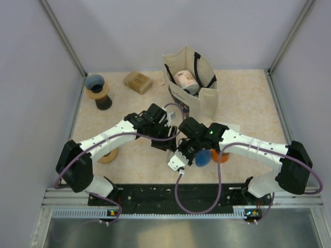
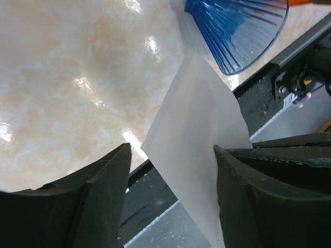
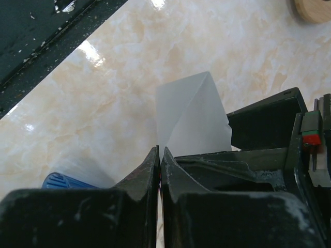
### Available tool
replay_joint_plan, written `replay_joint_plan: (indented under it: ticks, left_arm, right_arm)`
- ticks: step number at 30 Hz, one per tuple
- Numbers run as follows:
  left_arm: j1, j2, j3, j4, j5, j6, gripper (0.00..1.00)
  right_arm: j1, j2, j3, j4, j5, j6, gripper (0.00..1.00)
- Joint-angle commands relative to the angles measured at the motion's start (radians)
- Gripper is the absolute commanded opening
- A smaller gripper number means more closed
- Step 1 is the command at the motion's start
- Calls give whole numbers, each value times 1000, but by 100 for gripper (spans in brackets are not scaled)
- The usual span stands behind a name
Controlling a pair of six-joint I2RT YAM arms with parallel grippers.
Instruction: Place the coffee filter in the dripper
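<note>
right end effector: pressed together, pinching white coffee filter | left end effector: spread wide, filter between its fingers, edge at the frame-right one | blue dripper: upper right of left wrist view, beside filter's tip | counter: beige marbled, paper bag upper centre | walls: grey

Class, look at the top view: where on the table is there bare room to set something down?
Bare: the stretch between the paper bag and the right wall; also the strip between the brown box and the left arm. Crowded: centre, around the coffee filter and blue dripper.
</note>
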Motion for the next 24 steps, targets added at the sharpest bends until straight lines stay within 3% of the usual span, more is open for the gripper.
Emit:
replay_joint_plan:
  ticks: [1,9,14,24]
  left_arm:
    - [-27,34,40,-23,94,45,62]
    - [-25,22,36,-63,54,51,44]
    - [-24,10,77,-129,-79,60,28]
    - [-17,-18,108,-181,-213,40,17]
  right_arm:
    - [17,-8,59,-1,18,12,0]
    - [17,-17,53,-3,56,28,0]
    - [17,-31,44,-4,73,28,0]
    - [19,-54,25,-3,72,17,0]
